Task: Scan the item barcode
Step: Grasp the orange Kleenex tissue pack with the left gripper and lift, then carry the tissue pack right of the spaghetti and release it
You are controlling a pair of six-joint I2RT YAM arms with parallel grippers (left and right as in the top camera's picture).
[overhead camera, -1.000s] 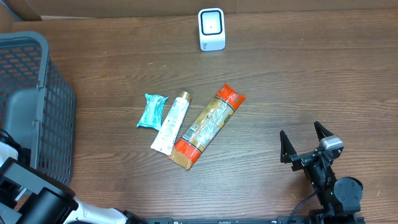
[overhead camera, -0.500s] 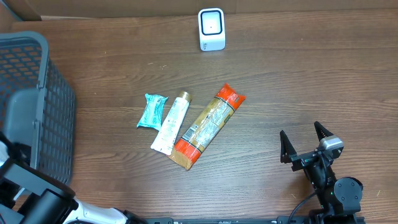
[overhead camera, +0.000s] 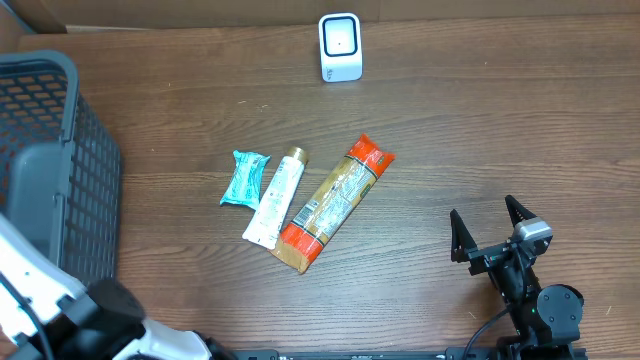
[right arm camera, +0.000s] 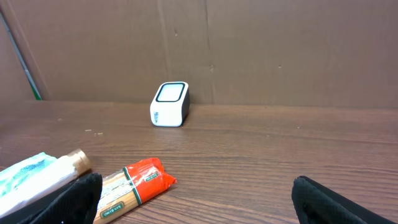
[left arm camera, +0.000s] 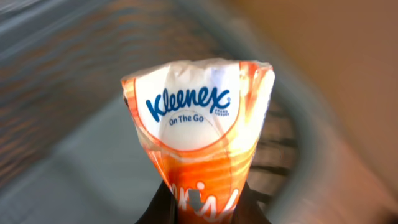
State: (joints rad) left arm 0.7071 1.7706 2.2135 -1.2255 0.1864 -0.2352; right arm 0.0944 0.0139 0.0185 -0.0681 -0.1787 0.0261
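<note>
In the left wrist view my left gripper [left arm camera: 205,200] is shut on the bottom end of an orange and white Kleenex tissue pack [left arm camera: 196,124]. The pack stands up from the dark fingers [left arm camera: 163,205] in front of the blurred grey basket [left arm camera: 74,149]. No barcode shows on the face toward the camera. The white scanner [overhead camera: 340,46] stands at the table's far edge, also seen as the scanner [right arm camera: 169,104] in the right wrist view. My right gripper [overhead camera: 492,228] rests open at the front right with nothing between its fingers [right arm camera: 68,199].
The grey basket [overhead camera: 60,150] fills the left side. Mid-table lie a teal packet [overhead camera: 245,177], a white tube [overhead camera: 276,196] and a red-ended spaghetti pack [overhead camera: 335,200]. The left arm's white link [overhead camera: 40,275] crosses the lower left corner. A brown cardboard wall [right arm camera: 249,50] stands behind the scanner.
The left arm has swung at the basket's near corner, its white link and black joint now further into view. The right arm and table items have not moved.
</note>
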